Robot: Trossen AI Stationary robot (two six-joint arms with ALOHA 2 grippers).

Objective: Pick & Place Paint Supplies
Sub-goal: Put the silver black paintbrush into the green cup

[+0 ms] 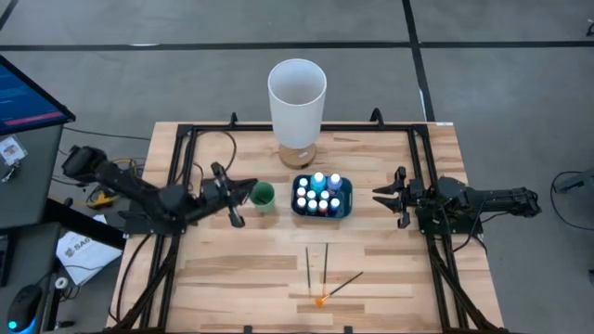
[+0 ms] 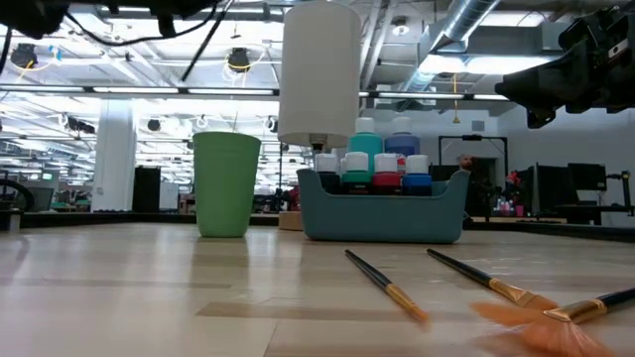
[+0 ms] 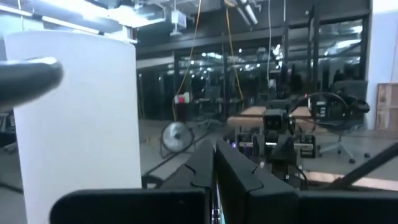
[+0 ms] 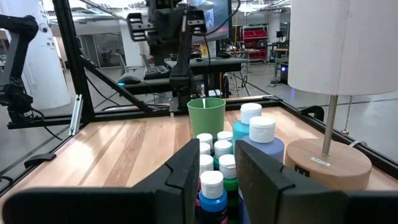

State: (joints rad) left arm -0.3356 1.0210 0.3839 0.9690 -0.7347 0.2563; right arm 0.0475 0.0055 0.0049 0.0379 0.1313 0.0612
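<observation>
Ten-odd paint bottles (image 1: pixel 321 192) fill blue tray (image 1: pixel 345 209); green cup (image 1: pixel 263 196) beside.

Open workshop hall around a pale wooden desk (image 1: pixel 241 278)

Grey floor (image 1: pixel 139 83) crossed by dark lines surrounds the desk, which carries a black metal frame (image 1: pixel 419 158). A lit monitor (image 1: pixel 28 93) stands at one side. Beyond, strip lights (image 2: pixel 129 91) and silver ducts (image 2: pixel 476 25) run under the ceiling, a white column (image 2: pixel 114 149) rises, and a fan (image 3: pixel 176 135) sits before dark glazed partitions.
</observation>
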